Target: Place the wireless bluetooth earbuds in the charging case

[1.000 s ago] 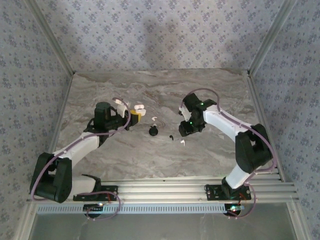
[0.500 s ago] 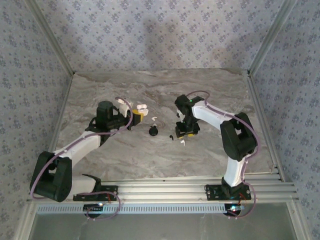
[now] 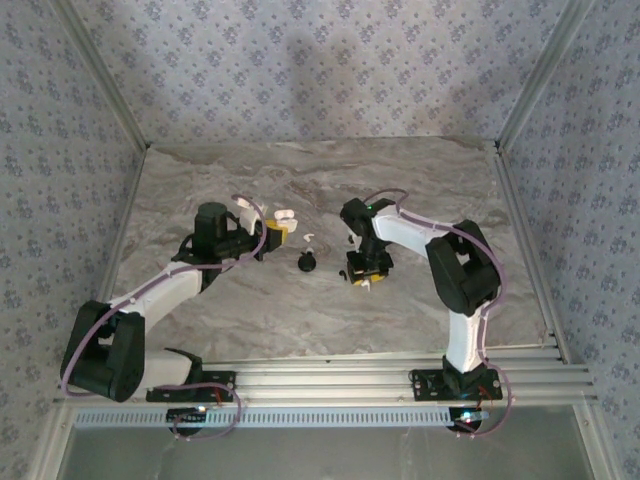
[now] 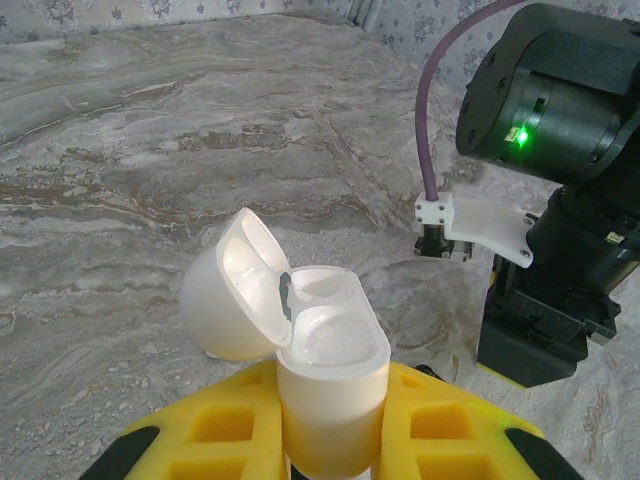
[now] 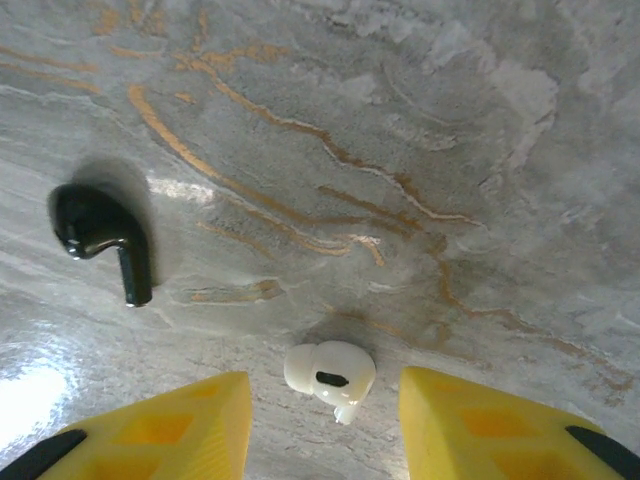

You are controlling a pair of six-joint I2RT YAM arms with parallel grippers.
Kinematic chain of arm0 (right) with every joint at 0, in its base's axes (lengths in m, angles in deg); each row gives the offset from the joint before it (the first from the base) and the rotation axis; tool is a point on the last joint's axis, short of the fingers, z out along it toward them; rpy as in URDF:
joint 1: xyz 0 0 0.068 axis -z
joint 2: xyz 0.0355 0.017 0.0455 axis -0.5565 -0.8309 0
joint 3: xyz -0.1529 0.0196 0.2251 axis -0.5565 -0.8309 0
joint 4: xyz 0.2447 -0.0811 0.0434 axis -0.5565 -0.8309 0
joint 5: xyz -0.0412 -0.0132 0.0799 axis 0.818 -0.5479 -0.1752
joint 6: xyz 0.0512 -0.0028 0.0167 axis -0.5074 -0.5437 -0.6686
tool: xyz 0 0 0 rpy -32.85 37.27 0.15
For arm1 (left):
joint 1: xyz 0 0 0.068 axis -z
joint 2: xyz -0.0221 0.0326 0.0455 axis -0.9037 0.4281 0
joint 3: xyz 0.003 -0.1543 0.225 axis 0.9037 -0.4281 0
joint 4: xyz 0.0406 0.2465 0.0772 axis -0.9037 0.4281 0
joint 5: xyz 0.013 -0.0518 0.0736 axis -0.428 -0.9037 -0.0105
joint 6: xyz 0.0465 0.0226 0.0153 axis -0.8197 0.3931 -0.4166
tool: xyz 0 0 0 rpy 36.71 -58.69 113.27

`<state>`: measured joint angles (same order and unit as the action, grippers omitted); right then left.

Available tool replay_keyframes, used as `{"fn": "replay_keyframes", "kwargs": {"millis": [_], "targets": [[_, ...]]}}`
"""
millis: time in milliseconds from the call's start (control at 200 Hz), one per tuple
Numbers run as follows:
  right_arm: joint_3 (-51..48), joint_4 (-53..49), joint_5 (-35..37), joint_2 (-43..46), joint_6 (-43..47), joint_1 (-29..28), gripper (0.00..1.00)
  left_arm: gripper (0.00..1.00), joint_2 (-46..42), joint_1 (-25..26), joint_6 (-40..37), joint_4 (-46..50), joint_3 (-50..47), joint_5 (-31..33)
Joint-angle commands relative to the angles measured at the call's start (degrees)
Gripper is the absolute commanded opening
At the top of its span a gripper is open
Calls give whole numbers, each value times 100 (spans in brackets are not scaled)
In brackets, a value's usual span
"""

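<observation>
My left gripper point(image 4: 330, 425) is shut on a white charging case point(image 4: 330, 370), held upright between its yellow fingers with the lid point(image 4: 232, 290) flipped open; both wells look empty. In the top view this case point(image 3: 282, 215) is left of centre. My right gripper point(image 5: 325, 425) points down at the table and is open. A white earbud point(image 5: 330, 375) lies on the marble between its yellow fingers point(image 5: 170, 430), touching neither. A black earbud point(image 5: 100, 235) lies to the left of it. In the top view the right gripper point(image 3: 365, 272) hovers over the white earbud point(image 3: 370, 286).
A small black case point(image 3: 307, 262) sits on the marble table point(image 3: 250, 310) between the two grippers, and another white earbud point(image 3: 310, 240) lies just behind it. The right arm point(image 4: 545, 200) looms close on the right of the left wrist view. Patterned walls enclose the table.
The right arm has swung left and folded in, bringing its gripper over the white earbud, with its jaws slightly narrower than before. The left arm and case have not moved.
</observation>
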<state>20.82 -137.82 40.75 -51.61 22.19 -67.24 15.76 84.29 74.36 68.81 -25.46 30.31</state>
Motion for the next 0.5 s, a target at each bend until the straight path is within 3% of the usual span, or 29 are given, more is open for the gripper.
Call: {"fn": "replay_keyframes", "kwargs": {"millis": [0,495], "targets": [[63,-218,193,-139,-160,-54,43,11,-17,31,-99,-54,159,-24],[-150,-24,211,-283,-288,-67,33,11,49,31,-86,-76,124,-18]]}}
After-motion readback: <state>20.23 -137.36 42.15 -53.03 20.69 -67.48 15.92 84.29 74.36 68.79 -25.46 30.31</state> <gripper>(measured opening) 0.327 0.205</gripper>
